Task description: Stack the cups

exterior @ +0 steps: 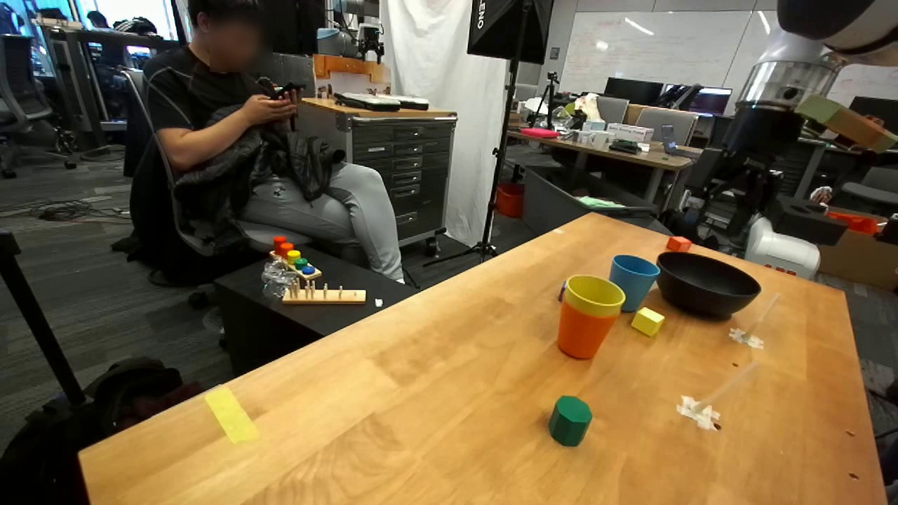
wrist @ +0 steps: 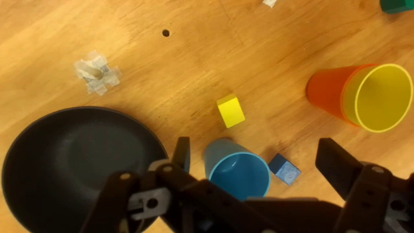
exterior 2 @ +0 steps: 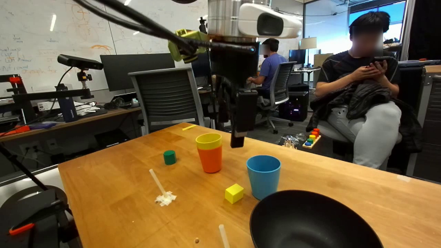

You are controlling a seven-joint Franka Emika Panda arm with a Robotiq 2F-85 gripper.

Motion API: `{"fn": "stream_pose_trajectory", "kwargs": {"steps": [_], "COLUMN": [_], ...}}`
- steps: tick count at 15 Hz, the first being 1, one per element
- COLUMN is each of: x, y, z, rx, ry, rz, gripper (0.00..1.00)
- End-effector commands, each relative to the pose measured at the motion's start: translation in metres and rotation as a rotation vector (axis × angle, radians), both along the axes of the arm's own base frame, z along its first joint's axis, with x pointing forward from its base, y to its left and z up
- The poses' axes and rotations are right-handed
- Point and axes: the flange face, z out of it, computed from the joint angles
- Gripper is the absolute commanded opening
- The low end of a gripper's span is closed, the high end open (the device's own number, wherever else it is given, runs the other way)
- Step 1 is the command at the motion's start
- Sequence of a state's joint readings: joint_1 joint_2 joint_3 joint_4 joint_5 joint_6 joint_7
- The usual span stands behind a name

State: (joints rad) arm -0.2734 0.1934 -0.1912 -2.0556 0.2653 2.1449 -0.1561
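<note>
Fingers spread wide, yel. cup inside orange cup (blue cup nr. blk bowl).

Room at upper centre, obstacles low and right

In the wrist view, bare tabletop spans the upper centre. The black bowl blocks the lower left; the blue cup, lower centre, has a blue block just right and a yellow block above. The yellow cup, nested in the orange cup, blocks the right. In an exterior view, 2 thin sticks rise at right.
</note>
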Motion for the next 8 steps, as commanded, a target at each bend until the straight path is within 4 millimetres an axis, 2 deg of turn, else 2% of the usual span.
{"fn": "stream_pose_trajectory", "kwargs": {"steps": [1, 5, 8], "x": [0.007, 0.018, 0.032], "y": [-0.032, -0.053, -0.055], "z": [-0.015, -0.03, -0.031], "rx": [0.051, 0.054, 0.06], "ry": [0.011, 0.085, 0.12], "rz": [-0.092, -0.186, -0.236], "gripper": [1.0, 1.0, 1.0]}}
